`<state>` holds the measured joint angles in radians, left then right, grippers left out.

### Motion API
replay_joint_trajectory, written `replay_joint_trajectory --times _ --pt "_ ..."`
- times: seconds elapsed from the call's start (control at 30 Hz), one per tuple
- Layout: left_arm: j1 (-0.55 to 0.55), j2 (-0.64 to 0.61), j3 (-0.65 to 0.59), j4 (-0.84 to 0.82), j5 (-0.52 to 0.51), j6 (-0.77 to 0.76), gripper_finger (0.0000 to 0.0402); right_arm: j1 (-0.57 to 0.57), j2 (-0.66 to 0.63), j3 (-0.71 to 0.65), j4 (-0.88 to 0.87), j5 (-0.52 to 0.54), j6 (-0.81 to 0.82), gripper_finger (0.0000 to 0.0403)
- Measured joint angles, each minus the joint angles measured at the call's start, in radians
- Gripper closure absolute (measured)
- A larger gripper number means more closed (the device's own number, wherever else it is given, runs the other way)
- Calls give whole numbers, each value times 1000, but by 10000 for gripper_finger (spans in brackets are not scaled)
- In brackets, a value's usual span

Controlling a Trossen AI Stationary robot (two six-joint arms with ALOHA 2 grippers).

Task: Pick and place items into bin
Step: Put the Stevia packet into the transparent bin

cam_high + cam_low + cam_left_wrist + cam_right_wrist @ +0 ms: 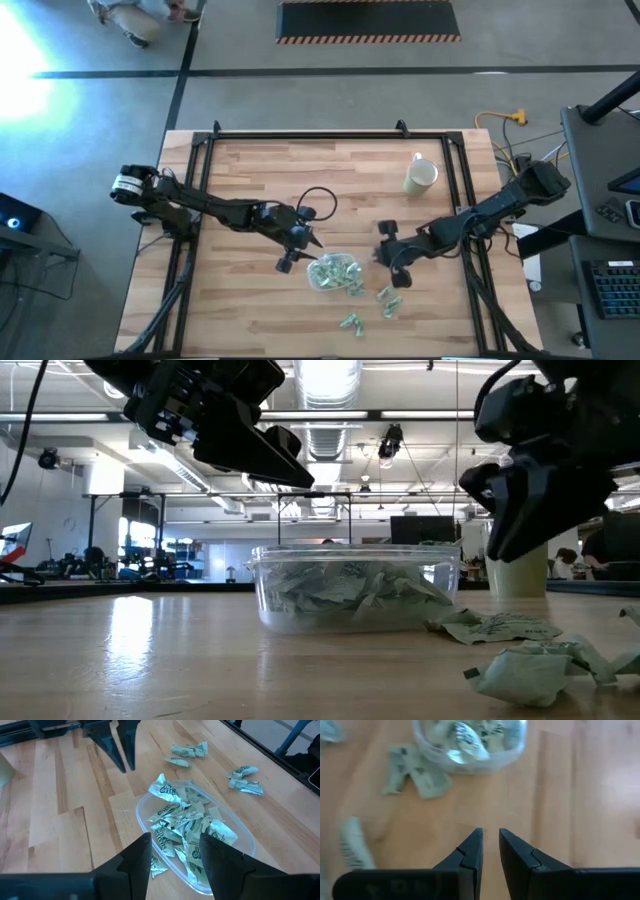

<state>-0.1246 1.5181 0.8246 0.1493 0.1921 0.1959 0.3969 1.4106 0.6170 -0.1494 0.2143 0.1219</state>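
Bin (334, 272), heaped with wrapped items (186, 827), sits mid-surface (260, 180) as I watch; my left tool (303, 251) hovers beside it, fingers apart and empty, while the right tool (490, 841), nearly closed, is also in view.

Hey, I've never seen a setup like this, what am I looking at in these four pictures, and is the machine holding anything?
Two robot arms work at a wooden table. One picture looks straight down, one looks level across the tabletop, and two come from cameras on the arms' wrists. A clear bin holds many green wrapped items; more lie loose beside it. A cream mug stands apart. The left tool is open over the bin; the right tool, slightly open, is nearby above bare wood. Neither holds anything.
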Motion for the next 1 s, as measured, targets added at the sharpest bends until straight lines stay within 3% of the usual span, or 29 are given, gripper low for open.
replay_joint_trajectory --times 0.37,0.6,0.77,1.0 --pt "0 0 0 0 0 -3 251 13 -1 0 63 -218 66 351" --pt "0 0 0 0 0 -3 251 87 -1 -2 79 -223 113 351" --pt "0 0 0 0 0 -2 251 148 17 -9 185 -222 110 350" --pt "0 0 0 1 0 -2 251 175 91 -12 245 -209 136 316"
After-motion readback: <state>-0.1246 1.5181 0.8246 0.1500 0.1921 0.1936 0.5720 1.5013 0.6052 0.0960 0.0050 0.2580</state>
